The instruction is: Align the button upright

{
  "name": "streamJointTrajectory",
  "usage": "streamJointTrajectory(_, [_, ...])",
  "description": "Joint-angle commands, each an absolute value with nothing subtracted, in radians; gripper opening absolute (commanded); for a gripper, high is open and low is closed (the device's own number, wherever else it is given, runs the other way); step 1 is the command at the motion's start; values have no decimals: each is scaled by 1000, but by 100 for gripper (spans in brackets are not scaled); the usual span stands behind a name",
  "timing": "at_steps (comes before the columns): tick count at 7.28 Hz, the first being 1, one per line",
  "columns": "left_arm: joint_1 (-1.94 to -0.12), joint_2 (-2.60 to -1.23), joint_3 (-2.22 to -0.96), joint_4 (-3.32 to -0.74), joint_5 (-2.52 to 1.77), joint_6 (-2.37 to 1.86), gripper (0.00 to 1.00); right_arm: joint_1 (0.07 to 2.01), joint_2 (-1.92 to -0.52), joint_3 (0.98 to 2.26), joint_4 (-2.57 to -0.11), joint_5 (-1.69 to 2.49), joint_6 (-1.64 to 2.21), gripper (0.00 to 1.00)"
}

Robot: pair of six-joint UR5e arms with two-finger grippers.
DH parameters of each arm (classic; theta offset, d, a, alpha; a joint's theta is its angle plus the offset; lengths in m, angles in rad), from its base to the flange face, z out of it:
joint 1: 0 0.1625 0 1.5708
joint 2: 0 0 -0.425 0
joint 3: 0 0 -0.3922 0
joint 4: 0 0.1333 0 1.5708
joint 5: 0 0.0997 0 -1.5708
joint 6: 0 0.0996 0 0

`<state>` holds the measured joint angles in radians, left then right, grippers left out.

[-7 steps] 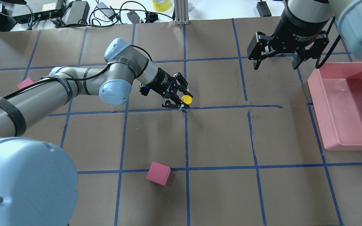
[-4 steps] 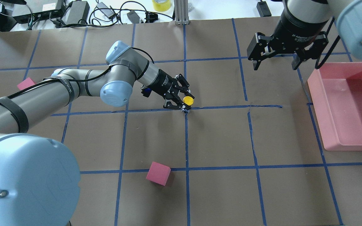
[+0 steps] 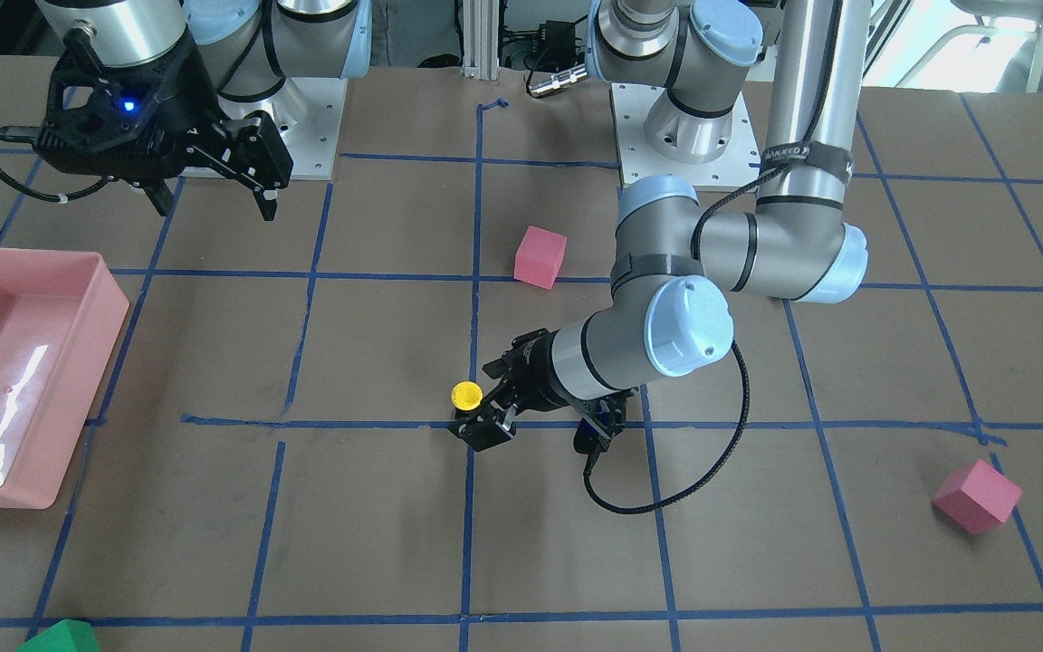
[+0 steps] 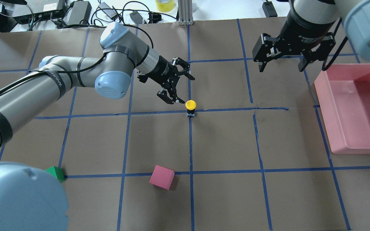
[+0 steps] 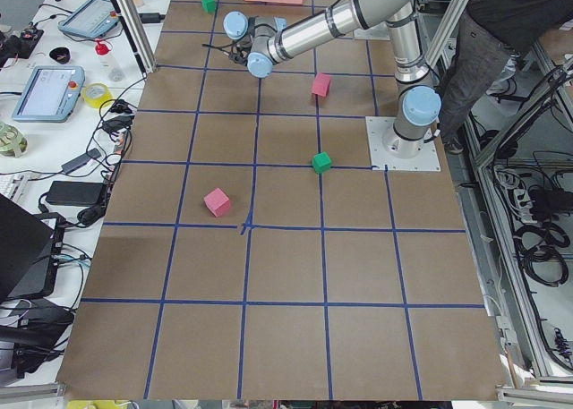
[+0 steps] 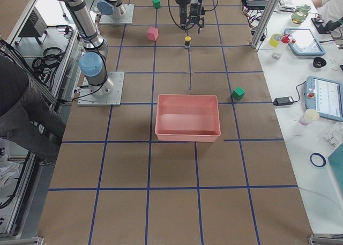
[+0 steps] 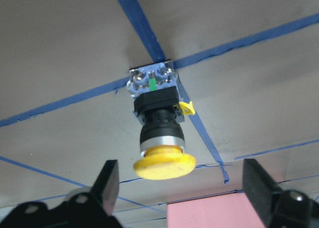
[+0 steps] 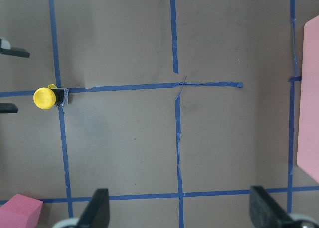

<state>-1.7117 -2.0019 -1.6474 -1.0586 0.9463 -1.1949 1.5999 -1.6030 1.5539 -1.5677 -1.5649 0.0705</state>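
A pink cube [image 4: 162, 177] lies nearest, well clear. The button [image 4: 190, 107] stands cap-up at the middle of the surface [image 4: 223, 141]. It is probably light, rigid and top-heavy, so grip the black body. The left fingers [image 4: 167, 96], spread and empty, hover at its 10 o'clock. The right fingers [image 4: 262, 61], also spread, hang far off at 2 o'clock, near the pink tray [image 4: 329, 118].

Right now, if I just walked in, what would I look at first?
Probably the button, its yellow cap bright, standing upright in the middle where lines of blue tape cross. The left gripper hangs open just beside it, not touching. A big pink tray sits far over on the robot's right.
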Motion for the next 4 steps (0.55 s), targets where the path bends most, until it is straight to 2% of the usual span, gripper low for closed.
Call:
streamJointTrajectory(1, [-1739,-1843,-1571,-1191,1072,-1151,98,1600,-1603,1554,-1568,-1566,71,100])
streamJointTrajectory(4, [-1743,-1604,-1513,-1559,1375,-643,100,1600,-1603,1554,-1568,-1566,71,100])
